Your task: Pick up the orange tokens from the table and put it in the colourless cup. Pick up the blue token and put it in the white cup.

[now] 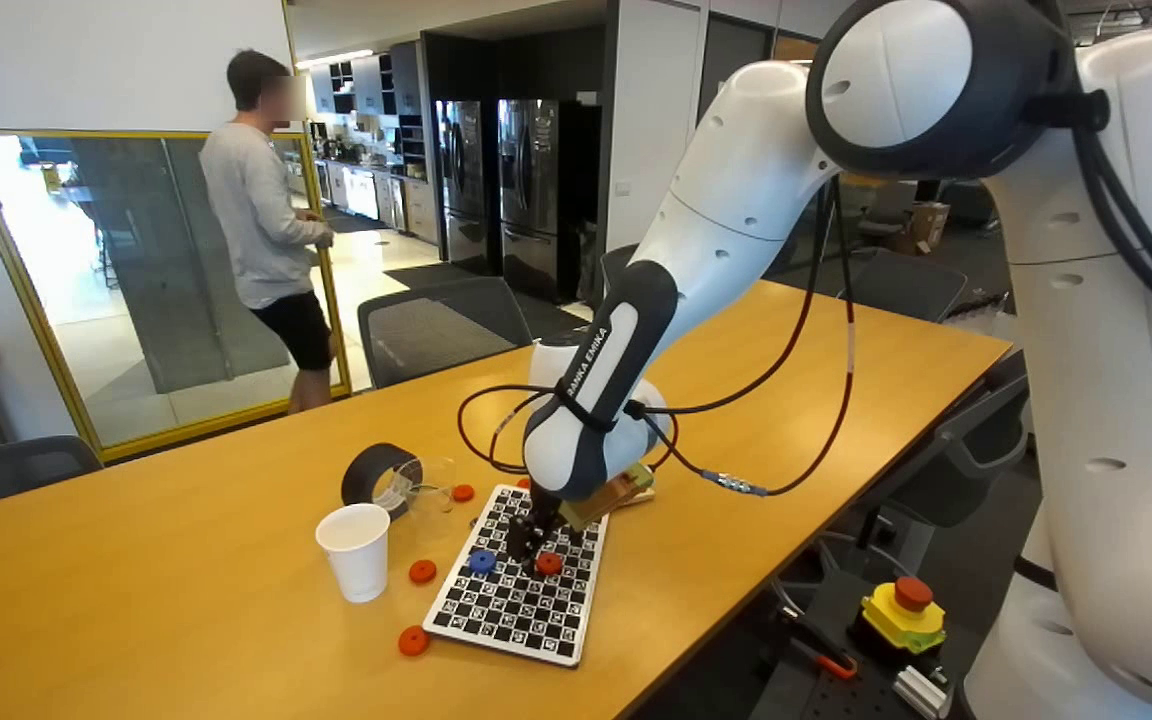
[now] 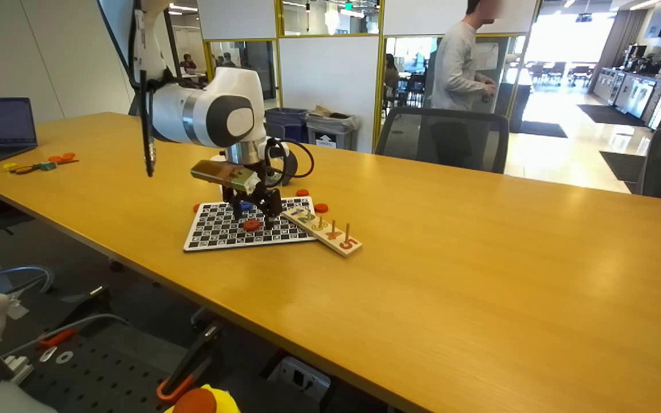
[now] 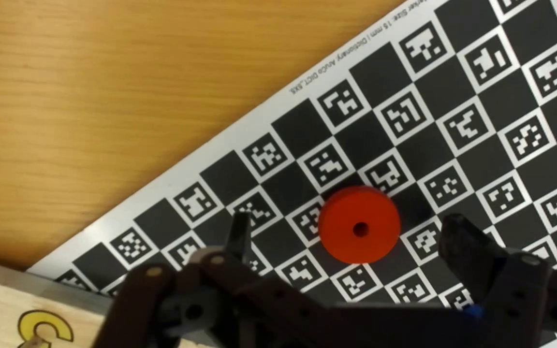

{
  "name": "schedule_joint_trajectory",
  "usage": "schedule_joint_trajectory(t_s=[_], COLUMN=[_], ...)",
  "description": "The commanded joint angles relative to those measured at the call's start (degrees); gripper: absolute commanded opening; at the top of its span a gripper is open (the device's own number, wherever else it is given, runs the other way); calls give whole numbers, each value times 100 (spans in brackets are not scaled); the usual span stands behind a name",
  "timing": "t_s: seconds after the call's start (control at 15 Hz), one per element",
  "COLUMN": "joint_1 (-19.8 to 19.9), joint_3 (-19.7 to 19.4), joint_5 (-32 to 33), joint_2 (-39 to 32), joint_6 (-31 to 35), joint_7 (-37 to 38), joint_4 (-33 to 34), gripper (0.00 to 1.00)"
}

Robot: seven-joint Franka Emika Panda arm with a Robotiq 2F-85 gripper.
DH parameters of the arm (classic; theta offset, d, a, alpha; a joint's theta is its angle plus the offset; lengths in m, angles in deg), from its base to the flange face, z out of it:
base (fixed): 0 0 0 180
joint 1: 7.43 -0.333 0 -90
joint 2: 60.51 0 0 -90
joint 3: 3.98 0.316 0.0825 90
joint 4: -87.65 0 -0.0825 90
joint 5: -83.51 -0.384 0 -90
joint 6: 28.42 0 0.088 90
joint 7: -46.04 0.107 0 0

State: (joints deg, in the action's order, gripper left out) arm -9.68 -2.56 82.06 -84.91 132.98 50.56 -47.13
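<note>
Remaining: orange tokens [image 1: 423,574] on table [image 1: 186,600] and board [image 1: 526,625], one unheld, framed by wide-spread gripper [image 3: 348,232]; blue token [image 1: 482,562], board left; white cup [image 1: 359,560], left near; colourless cup [image 1: 428,490], left far; deliveries, none seen

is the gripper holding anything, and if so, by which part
Nothing is held: the gripper is open, and the wrist view shows gaps between its fingers and the orange-red token on the checkered board.
</note>
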Motion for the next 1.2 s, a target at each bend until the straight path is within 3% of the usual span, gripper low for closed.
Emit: schedule_joint_trajectory(t_s=[0.0,0.2,0.27,0.33,0.4,0.8,0.87,1.13], joint_1=[46,73,73,72,84,79,77,7], joint_3=[43,64,65,65,77,74,65,-17], joint_5=[-122,-160,-169,-171,-185,-236,-237,-129], joint_2=[-142,-179,-182,-180,-166,-9,20,201], joint_6=[63,104,118,125,122,-11,-27,-148], joint_7=[-21,-48,-41,-38,-48,5,19,49], joint_4=[163,169,169,168,158,114,108,178], gripper=[100,100,75,75,68,21,17,18])
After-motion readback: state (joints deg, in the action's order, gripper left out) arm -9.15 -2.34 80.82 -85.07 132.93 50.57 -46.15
